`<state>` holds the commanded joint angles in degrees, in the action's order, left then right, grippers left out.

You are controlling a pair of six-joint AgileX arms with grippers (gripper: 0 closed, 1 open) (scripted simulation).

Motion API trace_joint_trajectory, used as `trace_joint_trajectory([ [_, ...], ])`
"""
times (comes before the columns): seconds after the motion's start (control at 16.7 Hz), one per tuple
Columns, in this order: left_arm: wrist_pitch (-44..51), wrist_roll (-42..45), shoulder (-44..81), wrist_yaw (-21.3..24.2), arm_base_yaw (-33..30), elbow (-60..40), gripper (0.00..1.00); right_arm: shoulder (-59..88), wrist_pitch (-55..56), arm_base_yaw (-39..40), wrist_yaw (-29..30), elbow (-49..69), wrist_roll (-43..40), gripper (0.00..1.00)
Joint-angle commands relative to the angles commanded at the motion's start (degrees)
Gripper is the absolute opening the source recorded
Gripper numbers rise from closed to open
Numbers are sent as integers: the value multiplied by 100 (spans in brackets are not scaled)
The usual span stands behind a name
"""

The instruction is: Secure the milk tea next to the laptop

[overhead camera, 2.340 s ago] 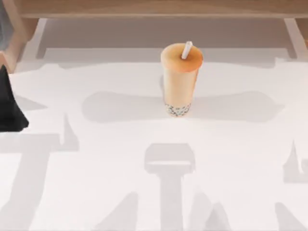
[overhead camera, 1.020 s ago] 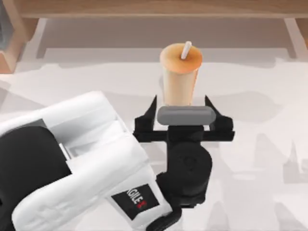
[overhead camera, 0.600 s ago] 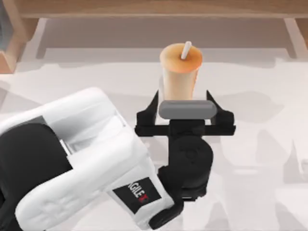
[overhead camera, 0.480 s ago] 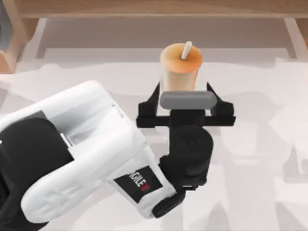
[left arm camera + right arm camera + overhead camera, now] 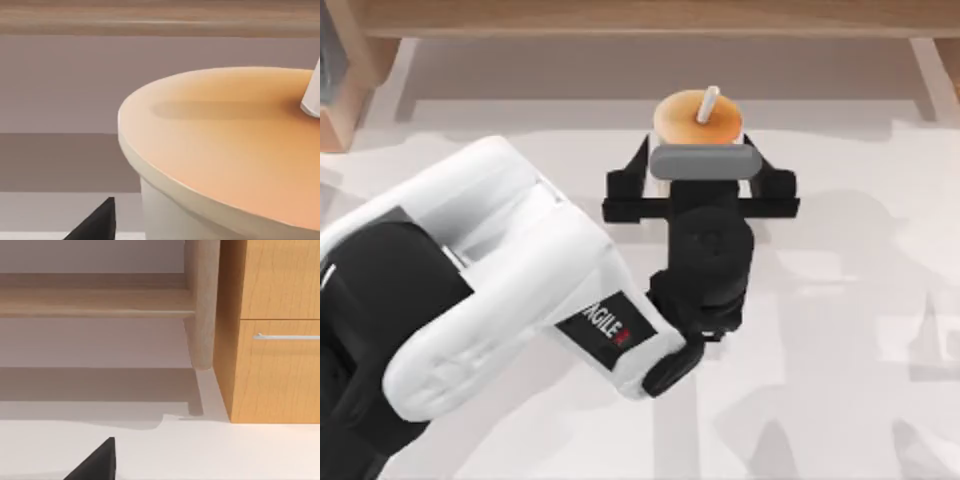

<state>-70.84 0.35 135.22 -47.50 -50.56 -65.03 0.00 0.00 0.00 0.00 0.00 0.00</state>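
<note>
The milk tea stands upright at the back middle of the white table, its round orange top and white straw facing up. My left gripper is open, with one black finger on each side of the cup just below the rim and a small gap either side. In the left wrist view the orange lid looms very close, with one fingertip beside the cup wall. A black fingertip of my right gripper sits spread wide above the table, holding nothing. The laptop is out of view.
A wooden shelf edge runs along the back of the table. My bulky white left arm covers the table's left half. A wooden cabinet with a drawer handle and a round wooden leg stand ahead of the right wrist.
My left arm came in from the left and pushed its open gripper toward the back. The fingers now straddle the cup high near the lid. The cup has not moved.
</note>
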Motion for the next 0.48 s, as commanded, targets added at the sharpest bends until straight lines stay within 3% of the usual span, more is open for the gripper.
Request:
trace_joint_trajectory([
  [0.06,0,0,0,0,0,0,100,0,0,0,0,0,0,100],
  [0.48,0,0,0,0,0,0,47,0,0,0,0,0,0,100],
])
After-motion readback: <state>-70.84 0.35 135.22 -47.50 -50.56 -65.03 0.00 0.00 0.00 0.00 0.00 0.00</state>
